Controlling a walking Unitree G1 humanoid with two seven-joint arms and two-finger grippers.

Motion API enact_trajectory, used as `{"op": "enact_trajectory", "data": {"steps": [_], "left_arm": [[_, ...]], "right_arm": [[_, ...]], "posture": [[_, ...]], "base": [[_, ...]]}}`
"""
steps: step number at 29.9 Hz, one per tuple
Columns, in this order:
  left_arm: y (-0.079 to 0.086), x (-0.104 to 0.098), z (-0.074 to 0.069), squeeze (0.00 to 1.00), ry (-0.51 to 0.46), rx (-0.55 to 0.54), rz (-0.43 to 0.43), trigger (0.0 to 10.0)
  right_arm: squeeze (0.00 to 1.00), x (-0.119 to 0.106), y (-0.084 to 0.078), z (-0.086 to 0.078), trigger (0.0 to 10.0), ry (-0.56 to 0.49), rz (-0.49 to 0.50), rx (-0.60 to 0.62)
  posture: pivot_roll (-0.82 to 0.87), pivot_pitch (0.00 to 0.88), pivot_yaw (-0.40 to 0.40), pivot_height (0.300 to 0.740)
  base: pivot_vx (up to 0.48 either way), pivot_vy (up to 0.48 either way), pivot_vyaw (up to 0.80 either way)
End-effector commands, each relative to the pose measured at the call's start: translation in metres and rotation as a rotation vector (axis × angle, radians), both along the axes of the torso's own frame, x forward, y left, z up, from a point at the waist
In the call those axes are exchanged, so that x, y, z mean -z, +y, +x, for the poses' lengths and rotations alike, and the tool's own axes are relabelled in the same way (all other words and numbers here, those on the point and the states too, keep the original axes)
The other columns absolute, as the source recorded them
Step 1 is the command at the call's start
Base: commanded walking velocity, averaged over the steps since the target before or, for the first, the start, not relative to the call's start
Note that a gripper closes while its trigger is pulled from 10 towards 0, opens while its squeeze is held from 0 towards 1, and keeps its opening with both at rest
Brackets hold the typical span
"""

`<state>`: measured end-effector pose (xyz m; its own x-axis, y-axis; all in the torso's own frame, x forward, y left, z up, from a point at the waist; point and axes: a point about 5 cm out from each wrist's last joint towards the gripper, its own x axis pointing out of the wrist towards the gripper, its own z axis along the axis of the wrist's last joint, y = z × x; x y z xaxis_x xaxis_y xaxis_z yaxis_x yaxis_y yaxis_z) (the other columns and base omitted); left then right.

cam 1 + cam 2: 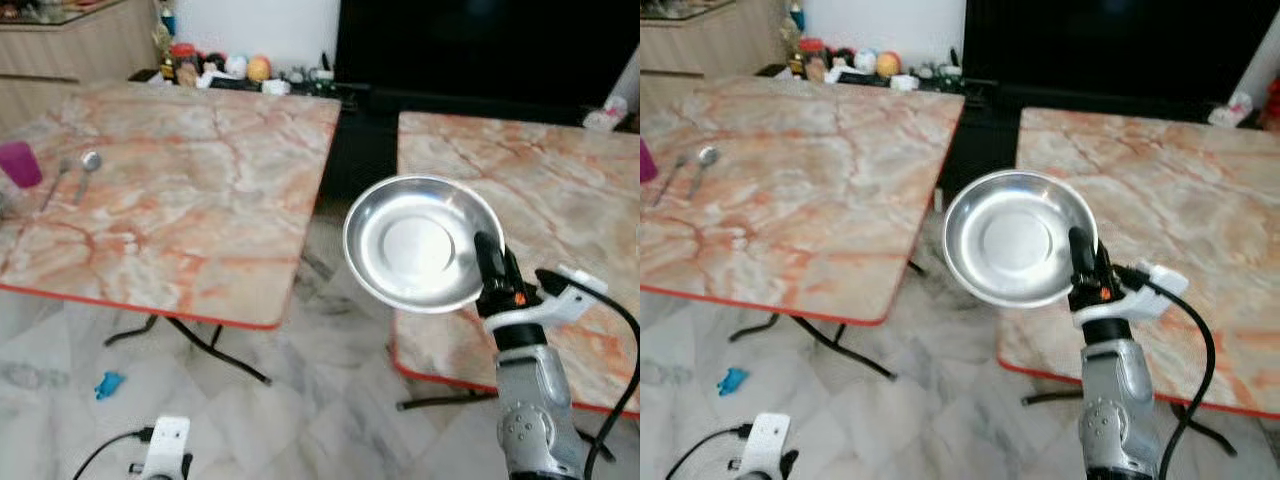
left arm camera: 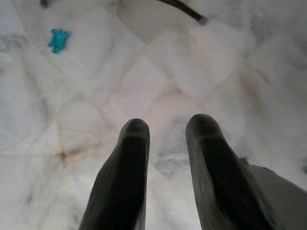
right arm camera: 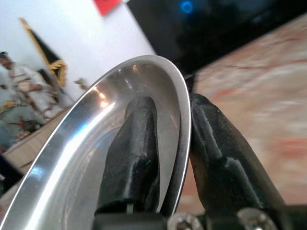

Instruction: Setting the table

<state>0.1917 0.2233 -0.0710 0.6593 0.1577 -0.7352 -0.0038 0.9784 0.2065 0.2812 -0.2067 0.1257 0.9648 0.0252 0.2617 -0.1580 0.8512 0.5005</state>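
My right gripper (image 1: 487, 250) is shut on the rim of a round steel plate (image 1: 420, 243), held tilted in the air over the right table's edge by the gap between two marble tables. In the right wrist view one finger (image 3: 132, 153) lies inside the steel plate (image 3: 86, 148) and the other behind its rim. The left table (image 1: 170, 190) carries a spoon (image 1: 88, 165), a fork (image 1: 55, 182) and a magenta cup (image 1: 20, 163) near its left edge. The right table (image 1: 560, 220) lies partly under the plate. My left gripper (image 2: 165, 129) hangs low with its fingers slightly apart over the floor.
A low shelf along the back wall holds small toys and jars (image 1: 215, 68). A black screen (image 1: 480, 45) stands behind the gap. A blue scrap (image 1: 108, 384) lies on the marble floor beside the left table's black legs (image 1: 200, 340).
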Motion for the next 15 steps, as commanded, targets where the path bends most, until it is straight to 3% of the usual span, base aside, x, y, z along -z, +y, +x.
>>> {"op": "enact_trajectory", "data": {"steps": [1, 15], "left_arm": [[-0.0047, 0.0013, -0.0001, 0.00, 0.006, 0.004, -0.013, 10.0], [-0.0042, 0.0020, -0.0016, 0.00, 0.010, 0.003, -0.015, 10.0]], "right_arm": [[0.00, -0.0093, -0.0054, 0.0014, 10.0, -0.039, -0.004, 0.023], [0.00, -0.0090, -0.0106, 0.0019, 10.0, -0.034, -0.010, 0.040]], "posture": [[0.01, 0.000, -0.025, 0.740], [0.01, 0.000, -0.026, 0.740]], "base": [[0.000, -0.337, 0.00], [0.000, -0.334, 0.00]]}}
